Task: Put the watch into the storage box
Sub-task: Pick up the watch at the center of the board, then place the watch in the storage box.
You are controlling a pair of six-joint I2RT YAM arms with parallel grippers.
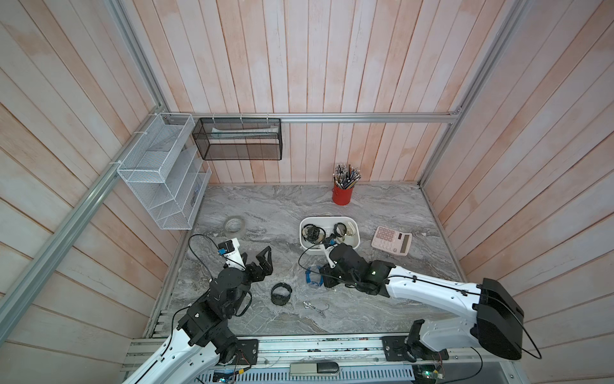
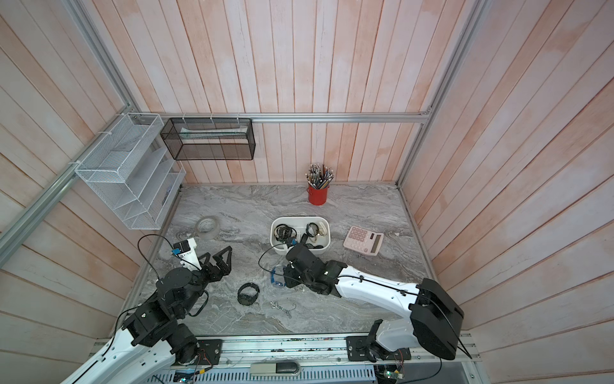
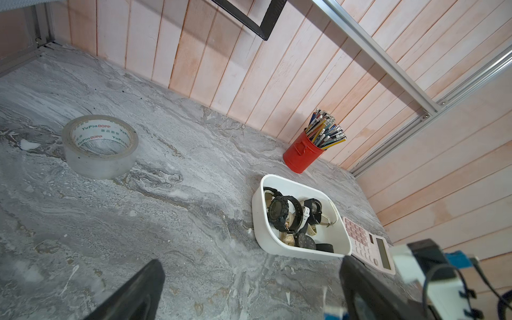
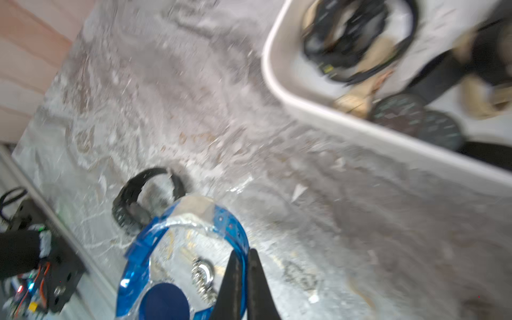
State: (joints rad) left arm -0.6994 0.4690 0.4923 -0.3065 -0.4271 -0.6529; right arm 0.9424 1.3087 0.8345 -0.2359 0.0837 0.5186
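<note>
The right end effector (image 4: 242, 256) pinches the blue watch (image 4: 232, 227) beside the storage box (image 4: 277, 91) rim; the left end effector (image 1: 255, 255) gapes wide over open counter (image 1: 265, 206).

Tape roll (image 1: 234, 226) is laid flat; red pencil cup (image 1: 342, 194) is stood near back wall (image 1: 332, 83); pink calculator (image 1: 391, 240) is laid face-up.

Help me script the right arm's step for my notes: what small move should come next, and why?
Probably raise the right claw a little, then carry it toward the storage box. Its jaws are shut on the strap of the blue watch, which sits low over the table just short of the box, so the watch likely needs height to clear the rim.
</note>
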